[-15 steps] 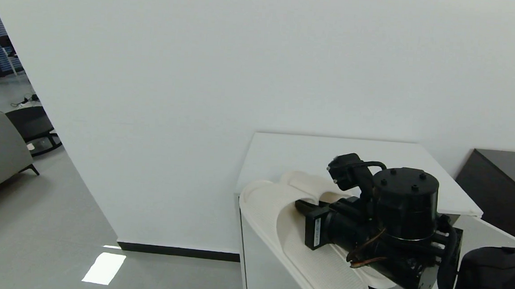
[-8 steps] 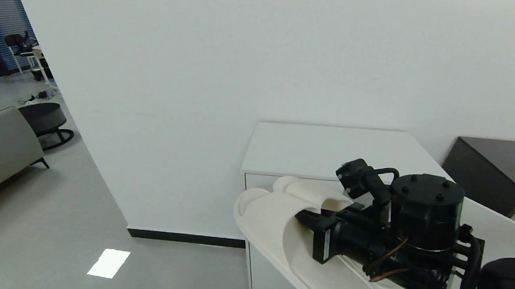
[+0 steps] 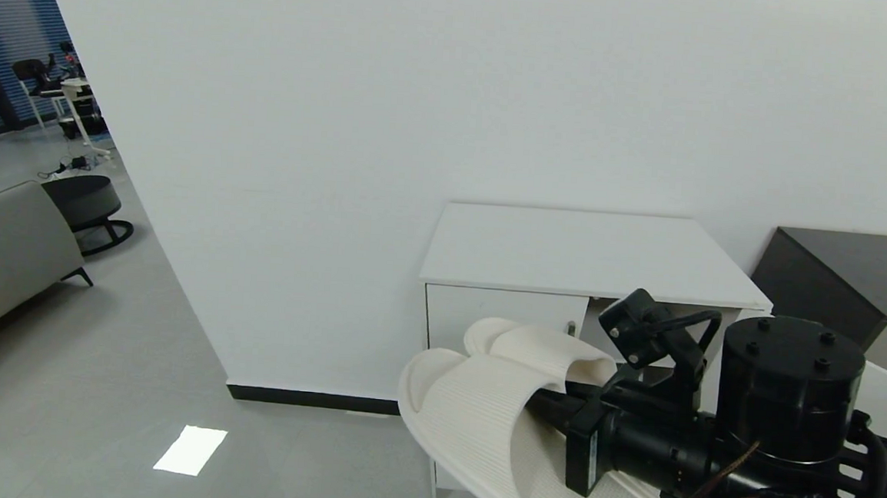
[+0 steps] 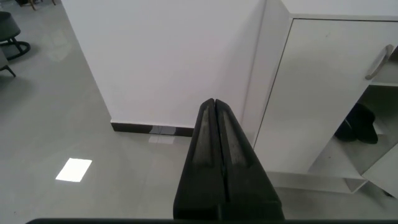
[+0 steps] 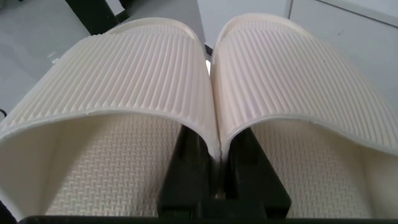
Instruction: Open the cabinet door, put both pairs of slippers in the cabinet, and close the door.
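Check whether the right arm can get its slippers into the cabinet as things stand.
Probably yes. The right gripper is shut on the slippers facing the cabinet, whose right half stands open; nothing shows between them. Dark shoes take some shelf space.

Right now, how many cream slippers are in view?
2. One slipper nearer the head camera, the other slipper beside it, both clamped in the right gripper before the cabinet. More may be hidden.
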Tool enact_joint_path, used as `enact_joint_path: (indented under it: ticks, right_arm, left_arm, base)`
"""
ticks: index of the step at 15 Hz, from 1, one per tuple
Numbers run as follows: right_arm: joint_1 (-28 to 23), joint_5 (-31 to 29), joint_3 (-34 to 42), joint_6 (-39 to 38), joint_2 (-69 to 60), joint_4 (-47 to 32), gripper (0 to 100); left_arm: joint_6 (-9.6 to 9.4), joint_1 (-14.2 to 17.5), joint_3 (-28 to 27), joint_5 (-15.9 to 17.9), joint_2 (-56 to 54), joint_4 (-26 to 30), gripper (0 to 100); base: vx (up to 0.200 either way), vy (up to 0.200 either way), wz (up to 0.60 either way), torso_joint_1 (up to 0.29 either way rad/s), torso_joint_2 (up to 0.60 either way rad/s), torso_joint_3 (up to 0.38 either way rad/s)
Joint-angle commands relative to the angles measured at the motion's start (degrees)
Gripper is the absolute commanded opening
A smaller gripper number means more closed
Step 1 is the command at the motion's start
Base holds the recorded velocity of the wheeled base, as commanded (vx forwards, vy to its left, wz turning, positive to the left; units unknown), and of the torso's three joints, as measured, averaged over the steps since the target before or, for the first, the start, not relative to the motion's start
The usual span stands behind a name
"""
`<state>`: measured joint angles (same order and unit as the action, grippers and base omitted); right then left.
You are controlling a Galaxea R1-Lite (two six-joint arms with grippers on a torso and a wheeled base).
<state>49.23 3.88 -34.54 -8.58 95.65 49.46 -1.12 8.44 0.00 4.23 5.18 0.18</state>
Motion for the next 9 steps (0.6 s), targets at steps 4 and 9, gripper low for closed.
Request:
enact_joint_path:
  ticks: [4, 9]
  right_arm:
    - [-0.27, 1.4, 0.96, -0.21, -0.11, 0.11, 0]
    - [-1.06, 1.84, 2.37, 0.14, 0.07, 1.52, 0]
  left_arm:
    - [-0.02, 0.0, 0.0, -0.01, 0.09, -0.01, 0]
    - [-0.02, 0.0, 0.0, -0.01, 0.09, -0.01, 0]
  base:
    - [0.0, 0.0, 0.0, 0.0, 0.0, 0.0]
    - [0.0, -0.16, 0.0, -0.003, 0.0, 0.002]
